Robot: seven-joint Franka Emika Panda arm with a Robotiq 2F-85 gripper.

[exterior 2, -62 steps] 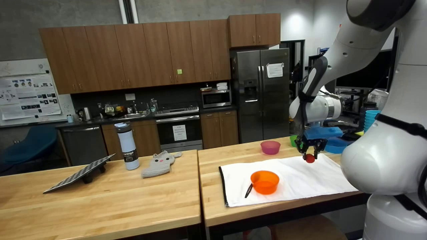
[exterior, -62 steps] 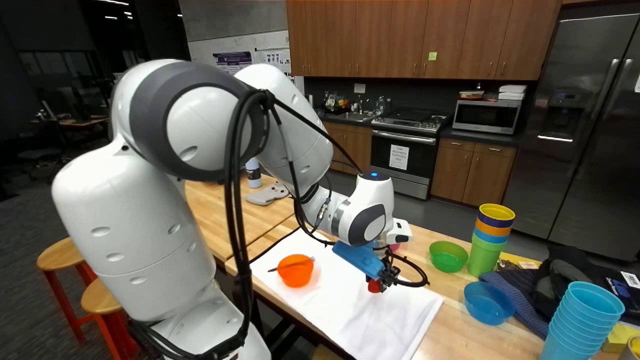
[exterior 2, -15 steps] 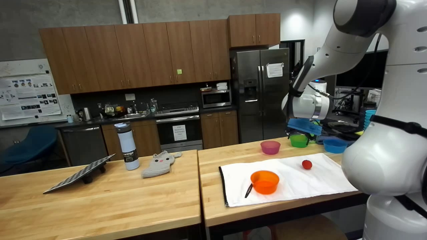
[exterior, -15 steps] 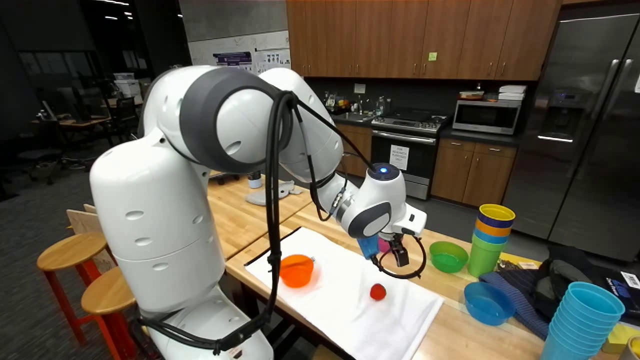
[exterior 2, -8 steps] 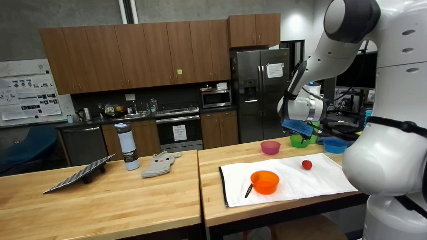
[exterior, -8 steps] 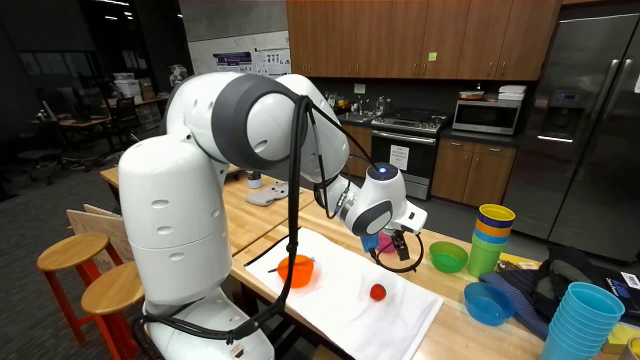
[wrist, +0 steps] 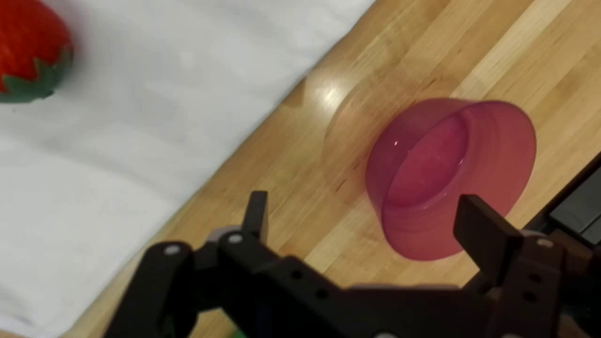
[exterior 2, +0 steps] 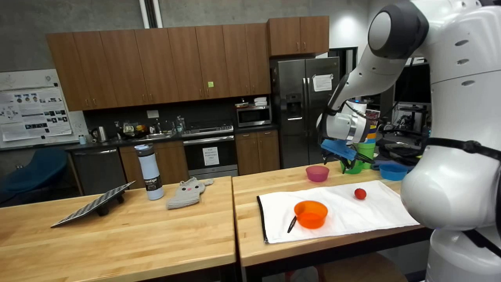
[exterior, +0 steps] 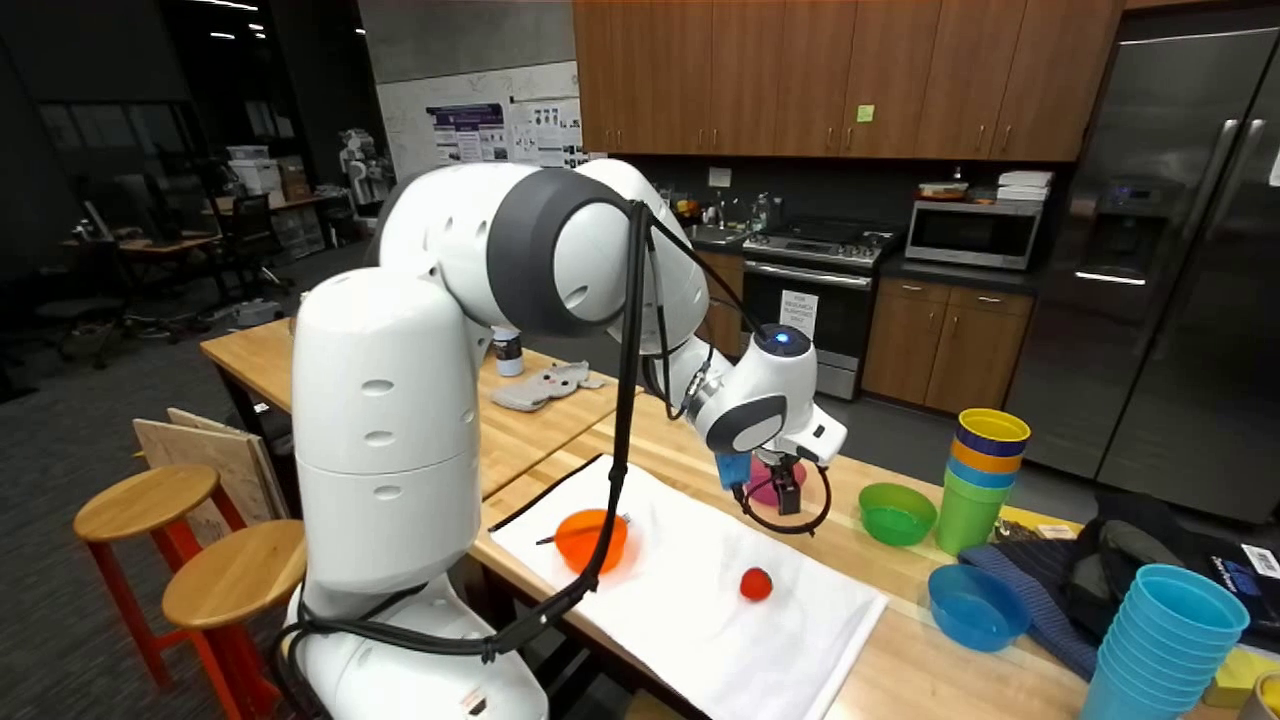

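Black hand (wrist: 361, 202) spread wide, pink bowl (wrist: 453, 180) nearest

Hand hovers over wood surface (wrist: 291, 150). Bowl upright, beside the white cloth (wrist: 141, 94); in the wrist view the hand partly covers it. Red strawberry (wrist: 28, 42) lies on the cloth. Orange bowl (exterior 2: 311, 214) farther along it. Green bowl (exterior: 897, 513) near the hand, blue bowl (exterior: 978, 605) farther out, both on the surface.

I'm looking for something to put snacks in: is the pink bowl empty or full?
Empty: the wrist view looks into the pink bowl, and its bottom and visible inner walls are bare.
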